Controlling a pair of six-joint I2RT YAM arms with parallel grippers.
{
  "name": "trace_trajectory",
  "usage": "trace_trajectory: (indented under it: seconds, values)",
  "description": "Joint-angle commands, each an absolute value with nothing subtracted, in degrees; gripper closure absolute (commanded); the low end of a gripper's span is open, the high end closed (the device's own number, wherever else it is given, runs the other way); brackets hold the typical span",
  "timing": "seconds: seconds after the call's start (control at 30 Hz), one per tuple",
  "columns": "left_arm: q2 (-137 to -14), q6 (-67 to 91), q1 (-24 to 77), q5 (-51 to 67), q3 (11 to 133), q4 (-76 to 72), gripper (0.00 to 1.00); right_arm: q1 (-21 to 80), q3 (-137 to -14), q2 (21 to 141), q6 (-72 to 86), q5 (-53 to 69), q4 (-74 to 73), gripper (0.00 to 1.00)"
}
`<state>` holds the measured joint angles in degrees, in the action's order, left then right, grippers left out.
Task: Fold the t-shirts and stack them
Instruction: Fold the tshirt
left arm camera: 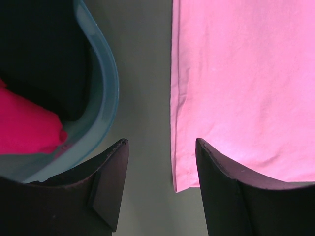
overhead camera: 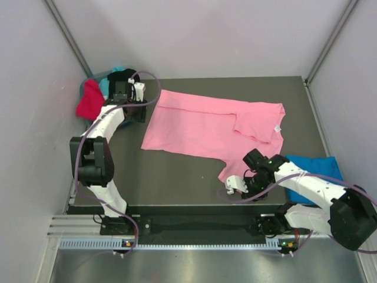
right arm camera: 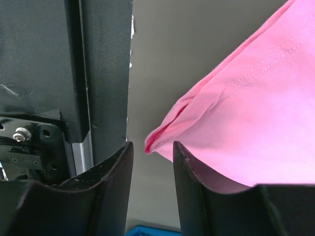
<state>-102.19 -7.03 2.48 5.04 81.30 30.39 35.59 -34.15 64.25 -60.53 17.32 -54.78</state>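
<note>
From above, the pink t-shirt [overhead camera: 206, 127] is lying spread mid-table, with the blue t-shirt [overhead camera: 318, 166] folded at the right. The wrist views are showing the jaws. The left gripper [left arm camera: 160, 145] is hanging wide apart and empty between the basket rim [left arm camera: 106, 88] and the pink hem. The right gripper [right arm camera: 152, 147] is standing part-open, clamping nothing, with the pink corner just beyond its tips.

Left wrist view: pink tee [left arm camera: 246, 88] runs off top and right edges; bin [left arm camera: 106, 93] cut at left. Top view: my left arm [overhead camera: 109, 121] hides part of the bin, black tee [overhead camera: 121, 75] a sliver. My right arm [overhead camera: 306, 183] covers part of blue tee [overhead camera: 324, 165]. Neck tag [overhead camera: 277, 128] too small to read.
</note>
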Motion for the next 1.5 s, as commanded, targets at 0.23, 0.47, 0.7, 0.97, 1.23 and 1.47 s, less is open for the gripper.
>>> trace_trajectory:
  seconds: [0.23, 0.47, 0.7, 0.97, 1.23, 1.47]
  values:
    - [-100.6, -7.3, 1.1, 4.4, 82.7, 28.7, 0.38, 37.2, -33.0, 65.4, -58.1, 14.7, -50.8, 0.66]
    - [-100.2, -7.2, 0.9, 5.4, 83.0, 30.0, 0.38, 37.4, -33.2, 66.2, -59.0, 14.5, -51.4, 0.67]
    - [-99.5, -6.8, 0.4, 7.7, 83.1, 35.2, 0.41, 37.7, -33.6, 64.3, -59.7, 12.0, -52.5, 1.0]
    - [-105.9, -5.8, -2.7, 17.0, 89.3, 51.6, 0.45, 37.7, -40.1, 59.2, -56.3, 9.2, -58.3, 1.0]
    - [-108.2, -9.0, -3.2, 17.7, 89.6, 55.1, 0.51, 37.4, -39.5, 59.1, -56.2, 8.4, -57.4, 1.0]
    - [-106.4, -10.6, -2.9, 14.8, 85.6, 55.5, 0.53, 37.3, -39.0, 59.2, -55.8, 8.9, -56.4, 1.0]
